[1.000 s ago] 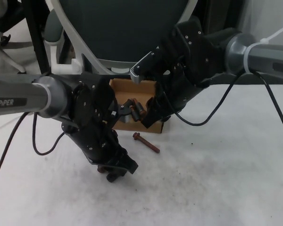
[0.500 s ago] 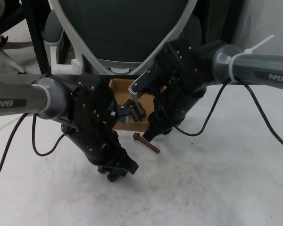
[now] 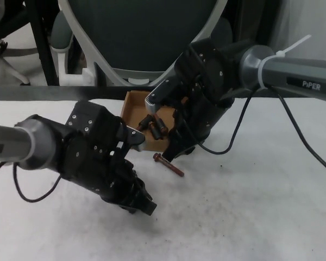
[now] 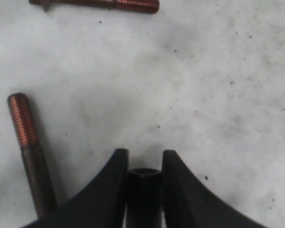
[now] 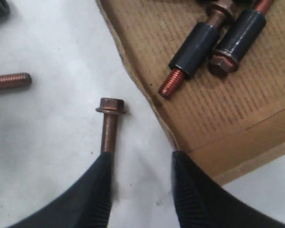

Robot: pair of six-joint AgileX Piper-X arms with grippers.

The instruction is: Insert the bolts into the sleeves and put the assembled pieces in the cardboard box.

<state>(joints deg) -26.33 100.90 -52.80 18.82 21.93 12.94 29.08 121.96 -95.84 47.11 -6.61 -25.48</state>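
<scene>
left gripper (image 3: 141, 205) lower centre, clamps sleeve (image 4: 144, 187) | right gripper (image 3: 179, 153) centre, wide, by bolt (image 3: 168, 165) | box (image 3: 130, 104) just above

sleeve (image 4: 144, 179) mostly hidden between left jaws, bolt (image 4: 33, 161) head end hidden

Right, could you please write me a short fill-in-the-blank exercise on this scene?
1. The left gripper is shut on a black ____.
2. The assembled pieces lie in the cardboard ____.
3. The right gripper is ____, beside a loose bolt.
Missing words: sleeve; box; open.
</scene>
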